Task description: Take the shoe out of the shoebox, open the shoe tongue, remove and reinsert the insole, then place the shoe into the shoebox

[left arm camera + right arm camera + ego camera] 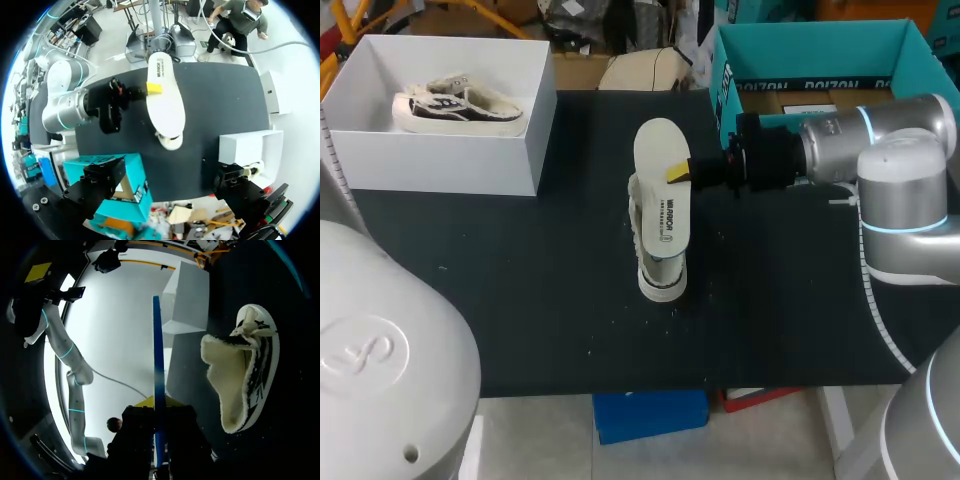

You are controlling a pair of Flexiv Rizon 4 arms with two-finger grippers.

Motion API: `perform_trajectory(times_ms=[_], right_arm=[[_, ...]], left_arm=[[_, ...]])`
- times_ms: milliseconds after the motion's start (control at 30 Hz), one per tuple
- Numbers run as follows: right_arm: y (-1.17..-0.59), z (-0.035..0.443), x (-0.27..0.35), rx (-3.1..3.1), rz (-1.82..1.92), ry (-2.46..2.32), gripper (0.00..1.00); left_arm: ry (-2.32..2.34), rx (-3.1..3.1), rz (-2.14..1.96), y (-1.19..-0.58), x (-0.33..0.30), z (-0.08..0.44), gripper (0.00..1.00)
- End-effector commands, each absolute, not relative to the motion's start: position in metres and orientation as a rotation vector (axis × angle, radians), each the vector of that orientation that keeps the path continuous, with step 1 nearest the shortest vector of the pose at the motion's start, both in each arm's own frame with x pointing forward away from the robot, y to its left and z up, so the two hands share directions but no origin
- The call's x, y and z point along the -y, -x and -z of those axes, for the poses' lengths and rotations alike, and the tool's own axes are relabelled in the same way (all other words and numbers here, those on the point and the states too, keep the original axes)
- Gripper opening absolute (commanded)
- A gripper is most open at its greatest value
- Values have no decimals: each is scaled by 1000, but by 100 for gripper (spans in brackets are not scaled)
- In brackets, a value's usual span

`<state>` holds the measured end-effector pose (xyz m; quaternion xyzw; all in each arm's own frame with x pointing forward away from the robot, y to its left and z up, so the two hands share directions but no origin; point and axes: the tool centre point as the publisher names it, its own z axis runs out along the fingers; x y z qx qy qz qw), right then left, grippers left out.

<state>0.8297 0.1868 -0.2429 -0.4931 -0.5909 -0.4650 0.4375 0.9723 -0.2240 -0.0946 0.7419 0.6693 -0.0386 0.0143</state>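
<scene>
My right gripper (pixel 680 172) is shut on the edge of a white insole (pixel 660 185), held flat in the air above the middle of the table. A cream shoe (pixel 660 272) with a fleecy lining lies on the black mat under it. In the right wrist view the insole (pixel 158 375) is edge-on, a thin blue strip between the fingers (pixel 148 402), with the shoe (pixel 245 385) off to one side. The left wrist view looks down on the insole (pixel 165 100), the shoe's toe (pixel 170 141) and my right gripper (pixel 152 89). My left gripper (pixel 167 200) is open, high above the table.
The white shoebox (pixel 440 155) stands at the back left with a second shoe (pixel 460 108) inside. A teal box (pixel 810 45) stands at the back right, behind my right arm. My left arm's white housing (pixel 380 350) fills the near left corner.
</scene>
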Motion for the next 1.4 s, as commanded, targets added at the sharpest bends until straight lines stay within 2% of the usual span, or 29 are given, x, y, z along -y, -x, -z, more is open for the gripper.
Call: perform_trajectory(times_ms=[33, 733, 1400], right_arm=[[-829, 243, -188, 1469, 1158, 1228, 0], [-829, 243, -188, 1469, 1158, 1228, 0], [-829, 243, -188, 1469, 1158, 1228, 0]], left_arm=[[-2276, -2085, 78, -944, 219, 87, 100], [-2210, -2180, 22, -804, 220, 103, 100], [-2212, -2144, 18, -747, 228, 120, 100]])
